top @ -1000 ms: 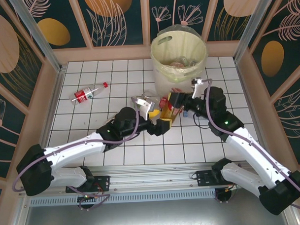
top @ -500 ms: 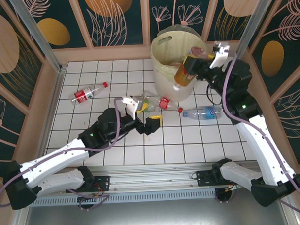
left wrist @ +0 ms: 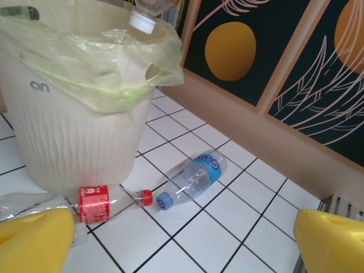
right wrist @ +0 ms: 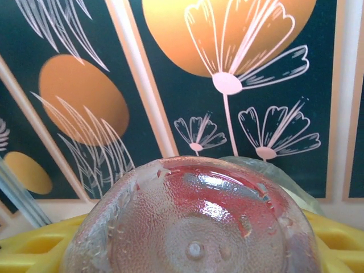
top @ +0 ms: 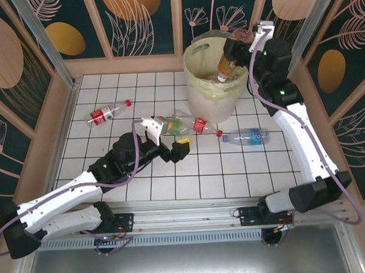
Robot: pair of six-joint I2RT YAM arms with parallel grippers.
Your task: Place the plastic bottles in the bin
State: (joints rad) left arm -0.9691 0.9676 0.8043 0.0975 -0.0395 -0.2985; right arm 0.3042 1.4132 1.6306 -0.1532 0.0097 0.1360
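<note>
My right gripper [top: 234,51] is shut on an amber plastic bottle [top: 227,63] and holds it neck-down over the mouth of the bin [top: 208,99], a white bucket with a pale green bag. The right wrist view looks straight at that bottle's dimpled base [right wrist: 193,227], between yellow fingers [right wrist: 34,250]. My left gripper [top: 166,139] stands open and empty high over the tiles. Beyond it lie a red-label bottle [left wrist: 99,202] against the bin's [left wrist: 74,131] foot and a blue-label bottle [left wrist: 196,173]. Another red-label bottle [top: 108,113] lies far left.
A crushed clear bottle with a green patch [top: 173,123] lies just past the left gripper. More bottles lie inside the bin. Wooden-framed patterned walls [top: 137,30] close the tiled floor on three sides. Open tiles [top: 243,170] stretch in front of the blue-label bottle.
My right arm has lifted the amber bottle up over the bin's mouth. My left gripper has risen a little and shifted slightly left.
</note>
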